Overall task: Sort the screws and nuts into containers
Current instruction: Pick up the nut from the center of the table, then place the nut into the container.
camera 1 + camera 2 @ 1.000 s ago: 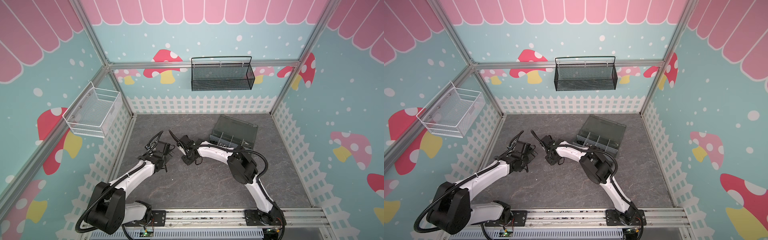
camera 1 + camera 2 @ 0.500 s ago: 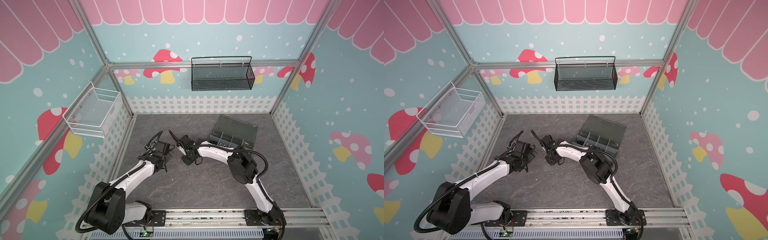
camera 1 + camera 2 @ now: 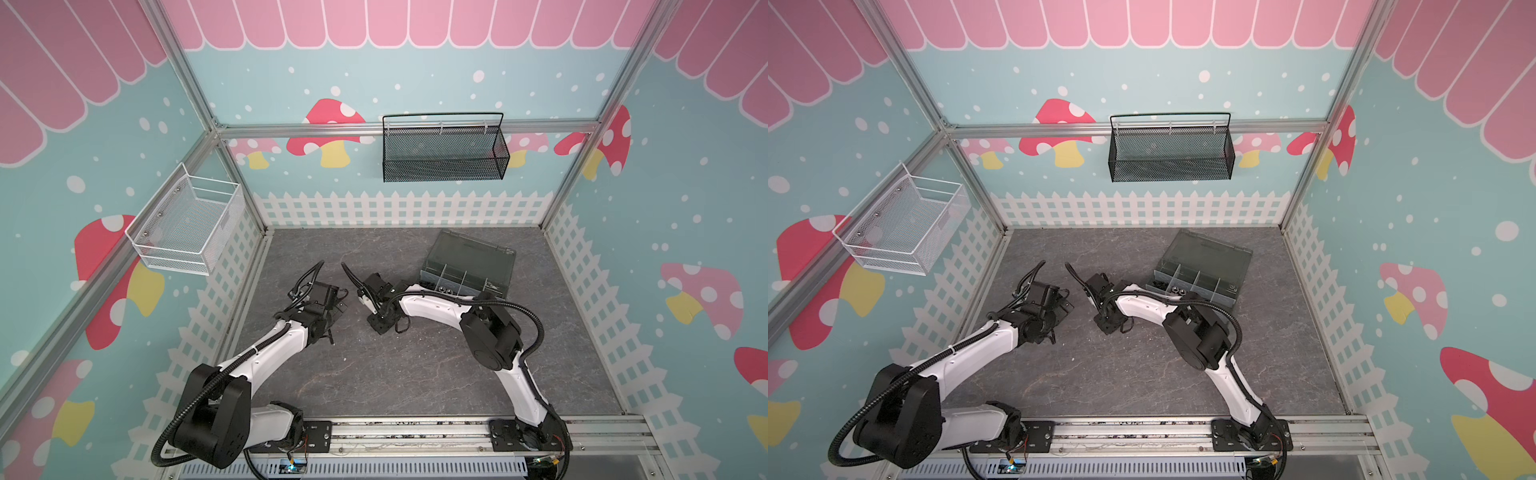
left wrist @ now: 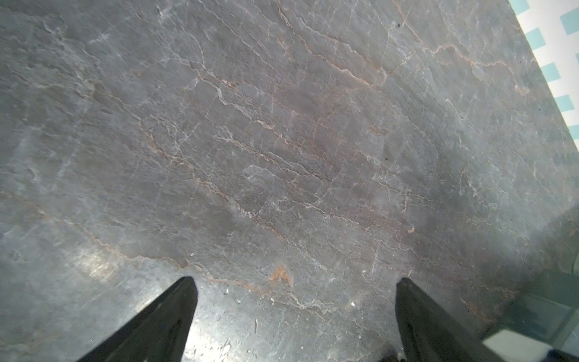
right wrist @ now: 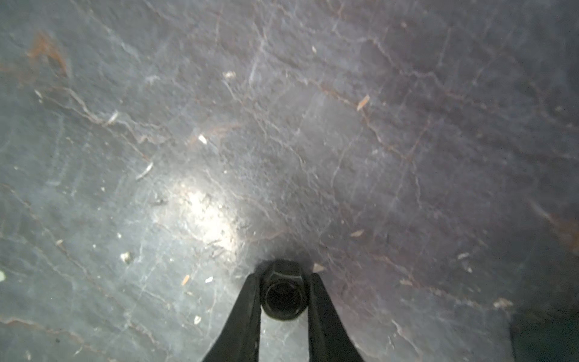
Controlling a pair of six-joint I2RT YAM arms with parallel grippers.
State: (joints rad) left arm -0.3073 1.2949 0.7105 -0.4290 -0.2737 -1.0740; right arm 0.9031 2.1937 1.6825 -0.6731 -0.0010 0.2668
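The desk (image 3: 374, 374) is a dark grey stone-look top with thin pale and rusty cracks. Around it stand blue walls painted with pink roof shapes, red mushrooms and a white fence. A black mesh basket (image 3: 442, 151) hangs on the back wall. A white wire basket (image 3: 183, 228) hangs on the left wall. A grey box (image 3: 471, 259) with its lid open sits at the back right of the desk. Some shiny nuts (image 3: 1177, 290) lie in one of its cells.

The right tool (image 5: 285, 277) is pinching a black nut (image 5: 283, 297) between its two tips, with the hole facing the wrist camera. This nut is low over the desk, to the left of the box and apart from it. I cannot tell if it touches the desk. The left tool (image 4: 294, 280) is spread wide, and only bare desk shows between its tips. In both top views it sits near the right tool.
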